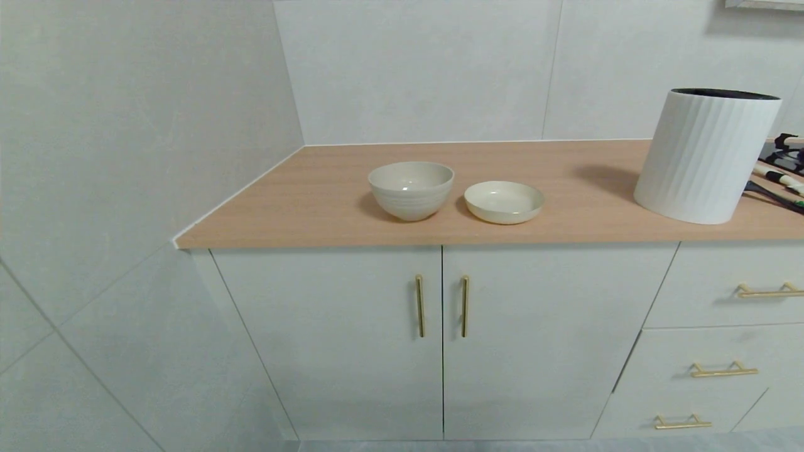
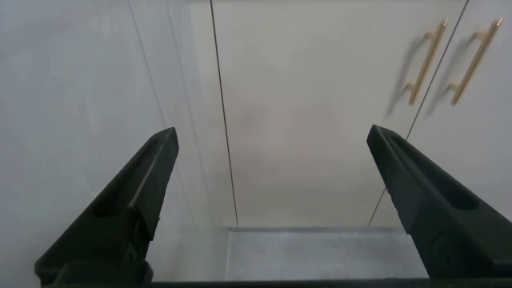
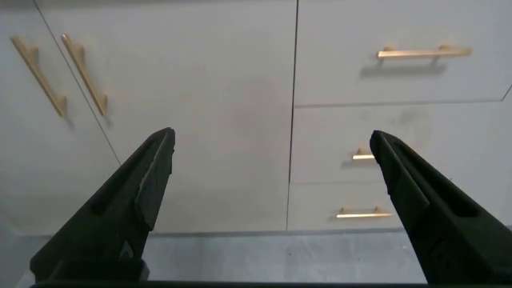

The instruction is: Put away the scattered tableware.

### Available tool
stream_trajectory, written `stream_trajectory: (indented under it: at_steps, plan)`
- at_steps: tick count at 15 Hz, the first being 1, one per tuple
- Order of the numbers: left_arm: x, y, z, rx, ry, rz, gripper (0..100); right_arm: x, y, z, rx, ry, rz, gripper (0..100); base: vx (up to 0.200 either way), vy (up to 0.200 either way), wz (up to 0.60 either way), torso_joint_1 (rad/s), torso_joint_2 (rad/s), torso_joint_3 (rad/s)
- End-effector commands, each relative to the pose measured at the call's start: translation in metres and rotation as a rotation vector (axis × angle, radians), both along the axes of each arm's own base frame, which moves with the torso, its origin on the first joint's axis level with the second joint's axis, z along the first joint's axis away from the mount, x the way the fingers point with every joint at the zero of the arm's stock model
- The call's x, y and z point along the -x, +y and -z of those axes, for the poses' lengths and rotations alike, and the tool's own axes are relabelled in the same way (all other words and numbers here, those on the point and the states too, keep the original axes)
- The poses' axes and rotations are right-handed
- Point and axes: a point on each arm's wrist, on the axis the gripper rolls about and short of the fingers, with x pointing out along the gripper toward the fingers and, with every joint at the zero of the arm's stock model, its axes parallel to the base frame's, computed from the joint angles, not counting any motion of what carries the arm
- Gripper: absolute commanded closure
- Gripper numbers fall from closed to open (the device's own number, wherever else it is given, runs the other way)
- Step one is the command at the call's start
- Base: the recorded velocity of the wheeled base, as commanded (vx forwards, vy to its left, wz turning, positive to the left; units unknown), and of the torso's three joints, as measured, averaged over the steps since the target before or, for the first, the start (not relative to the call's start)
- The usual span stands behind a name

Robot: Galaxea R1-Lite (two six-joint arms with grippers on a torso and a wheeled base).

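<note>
Tableware sits on the counter [image 1: 301,207]: a deep bowl [image 1: 411,189] just beside a shallow dish [image 1: 504,201], near the front edge. The left gripper [image 2: 272,136] and right gripper [image 3: 271,136] hang empty, fingers spread wide, facing the cabinet doors [image 1: 352,339] below the dishes.

At the head view's right edge I only get the ends of a few dark and pale-handled utensils [image 1: 779,182], cropped and partly behind the tall white ribbed cylindrical container [image 1: 706,157]; its dark inside I can't read. A finger of the right gripper [image 3: 272,134] covers part of a gold bar drawer handle [image 3: 362,155].
</note>
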Motion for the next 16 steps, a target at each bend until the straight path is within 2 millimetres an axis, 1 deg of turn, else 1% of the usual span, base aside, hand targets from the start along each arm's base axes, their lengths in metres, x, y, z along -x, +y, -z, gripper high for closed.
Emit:
stream_trajectory:
  at_steps: [1, 8, 11, 16]
  plan:
    - [0.0000, 0.0000, -0.0001, 0.000, -0.001, -0.001, 0, -0.0001, 0.0000, 0.0000, 0.001, 0.001, 0.000, 0, 0.000, 0.000, 0.00, -0.168, 0.46, 0.295]
    - [0.0000, 0.0000, -0.0001, 0.000, -0.001, -0.001, 0, -0.0001, 0.0000, 0.0000, 0.001, 0.001, 0.000, 0, 0.000, 0.000, 0.00, -0.134, 0.44, 0.300]
    - [0.0000, 0.0000, -0.0001, 0.000, -0.001, -0.001, 0, -0.0001, 0.0000, 0.0000, 0.001, 0.001, 0.000, 0, 0.000, 0.000, 0.00, -0.030, 0.13, 0.085]
    - [0.0000, 0.0000, -0.0001, 0.000, -0.001, -0.001, 0, -0.0001, 0.0000, 0.0000, 0.001, 0.001, 0.000, 0, 0.000, 0.000, 0.00, 0.000, 0.00, 0.000]
